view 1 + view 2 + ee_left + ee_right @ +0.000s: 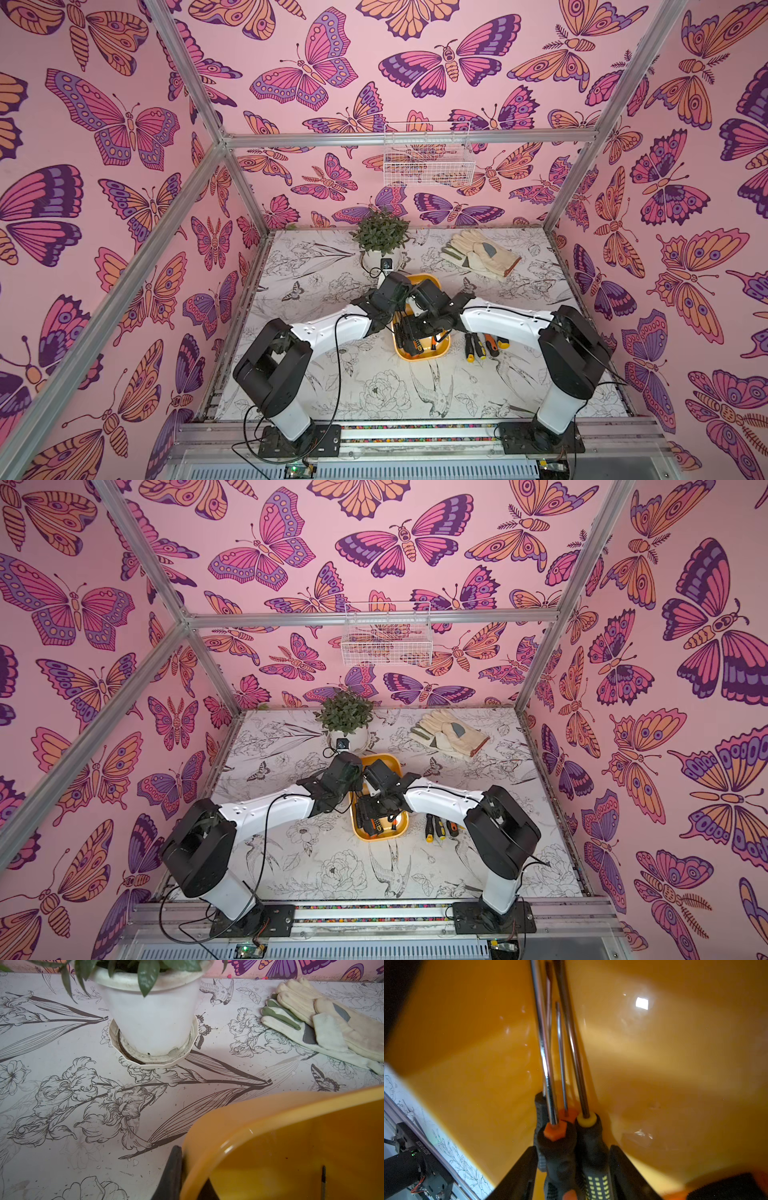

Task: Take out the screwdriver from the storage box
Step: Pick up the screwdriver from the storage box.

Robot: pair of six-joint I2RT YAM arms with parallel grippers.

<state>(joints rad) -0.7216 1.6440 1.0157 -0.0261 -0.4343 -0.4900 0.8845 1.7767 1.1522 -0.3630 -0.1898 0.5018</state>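
**Right tool reaching into the shallow yellow plastic storage box on the bench**
Your left tool is pinched on the box's rim, so let it anchor the box. Your right tool stands apart, straddling the orange-collared black-handled screwdriver and the yellow-collared black-handled screwdriver, both lying inside the box. Centre on one handle, close firmly, then lift straight so the shaft clears the wall.

1. The left arm and right arm have glossy white link shells and black joint housings.
2. Small dark screw holes dot the white shells.
3. Thin black cables loop along each arm.
4. Each arm has a black, screwed-down base plate.
5. The right gripper has black wedge-shaped fingers.
6. A black motor housing bears white print, possibly a serial code, beside a green light and red wires.
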